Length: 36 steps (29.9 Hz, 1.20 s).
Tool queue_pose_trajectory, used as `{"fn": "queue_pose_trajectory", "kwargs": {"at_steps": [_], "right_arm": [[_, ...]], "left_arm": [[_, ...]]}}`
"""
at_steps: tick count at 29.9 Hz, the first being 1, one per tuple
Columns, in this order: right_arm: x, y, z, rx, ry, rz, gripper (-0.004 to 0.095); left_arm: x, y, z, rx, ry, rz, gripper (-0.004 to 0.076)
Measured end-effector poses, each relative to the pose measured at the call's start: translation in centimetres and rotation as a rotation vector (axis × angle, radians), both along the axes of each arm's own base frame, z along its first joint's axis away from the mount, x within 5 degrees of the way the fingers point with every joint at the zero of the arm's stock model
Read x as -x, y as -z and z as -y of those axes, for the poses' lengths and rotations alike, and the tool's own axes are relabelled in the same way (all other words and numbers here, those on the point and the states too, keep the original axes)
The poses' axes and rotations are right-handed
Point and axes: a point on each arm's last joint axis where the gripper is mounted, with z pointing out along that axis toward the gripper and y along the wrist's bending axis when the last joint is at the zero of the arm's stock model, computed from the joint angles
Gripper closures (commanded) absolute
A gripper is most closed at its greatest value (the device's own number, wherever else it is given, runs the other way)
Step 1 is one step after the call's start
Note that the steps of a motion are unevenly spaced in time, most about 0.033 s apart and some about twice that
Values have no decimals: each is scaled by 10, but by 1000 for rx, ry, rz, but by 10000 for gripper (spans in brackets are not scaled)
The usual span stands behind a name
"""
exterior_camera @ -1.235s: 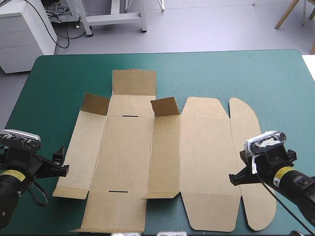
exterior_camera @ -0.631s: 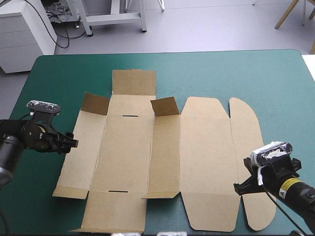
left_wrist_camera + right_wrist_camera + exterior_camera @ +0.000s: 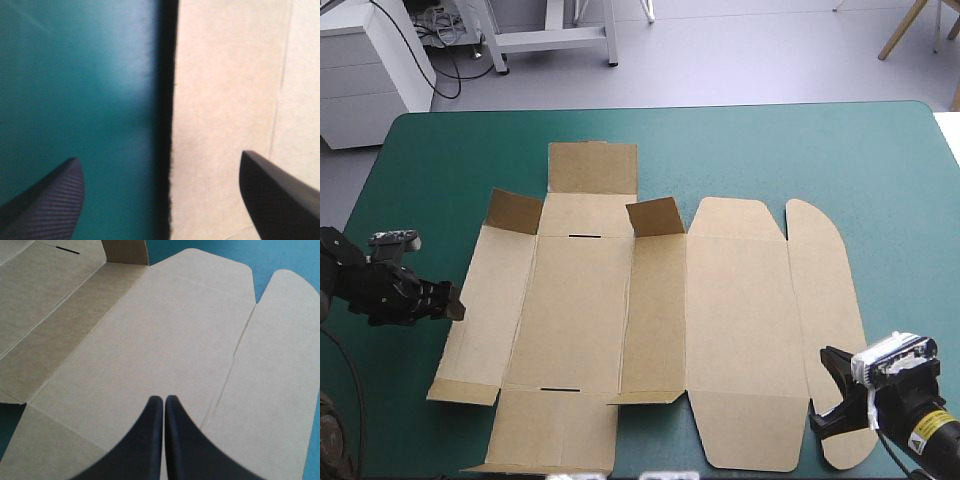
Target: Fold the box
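Observation:
The brown box lies as a flat cut sheet across the middle of the teal-green table. Two small flaps stand up near its far side. My left gripper is low at the sheet's left edge, open. In the left wrist view its fingers straddle that edge, one over the box and one over the teal-green cover. My right gripper is shut over the near right corner. In the right wrist view its tips point across the box's wide panels.
White cabinets and a frame's legs stand beyond the far edge. Teal-green cover shows bare at the far side and far right of the sheet.
My left gripper has turned and come down to the sheet's left edge. My right arm has drawn back toward the near right corner. The box has not moved.

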Motion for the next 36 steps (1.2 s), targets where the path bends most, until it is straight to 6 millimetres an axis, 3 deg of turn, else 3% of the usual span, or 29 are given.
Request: {"fn": "queue_pose_trajectory", "kwargs": {"at_steps": [10,17,25,36], "right_arm": [[5,-2,2,-12,-9,36,912],[5,-2,2,-11,-10,36,912],[5,-1,2,-8,-10,32,912],[5,0,2,-7,-10,31,912]], "left_arm": [[-13,24,3,124,15,-77,126],[-20,20,19,227,39,-21,126],[-23,19,44,230,146,-20,126],[-25,19,44,229,141,-5,126]]}}
